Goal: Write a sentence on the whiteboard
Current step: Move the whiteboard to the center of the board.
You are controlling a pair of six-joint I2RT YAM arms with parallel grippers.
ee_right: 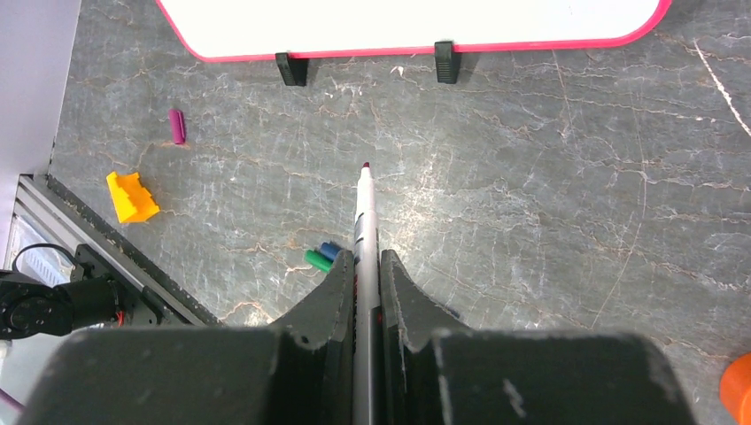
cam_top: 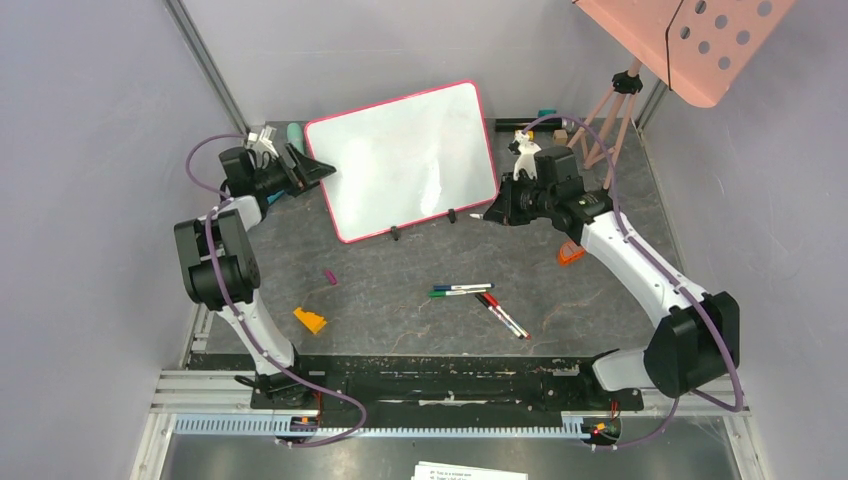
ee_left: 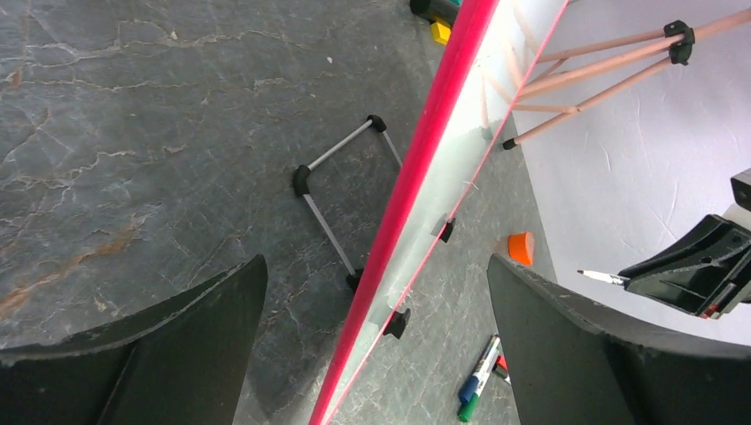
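Note:
The whiteboard (cam_top: pixel 400 160) stands tilted on two black clip feet (ee_right: pixel 283 68) at the back middle of the table, and its face is blank. No sentence shows on it. My left gripper (cam_top: pixel 315 170) is open and straddles the board's left edge (ee_left: pixel 425 150); its fingers (ee_left: pixel 177 345) stand well apart from the pink rim. My right gripper (cam_top: pixel 490 213) is shut on a marker (ee_right: pixel 363 221), uncapped with a dark red tip. It is held well above the table, just off the board's lower right corner, with the tip short of the board (ee_right: pixel 416 27).
Blue and green markers (cam_top: pixel 460 290) and a red and black pair (cam_top: pixel 503 315) lie on the table in front. There is also a purple cap (cam_top: pixel 331 278), a yellow block (cam_top: pixel 310 320) and an orange piece (cam_top: pixel 570 253). A salmon perforated panel (cam_top: pixel 690 40) on a tripod (cam_top: pixel 610 110) stands back right.

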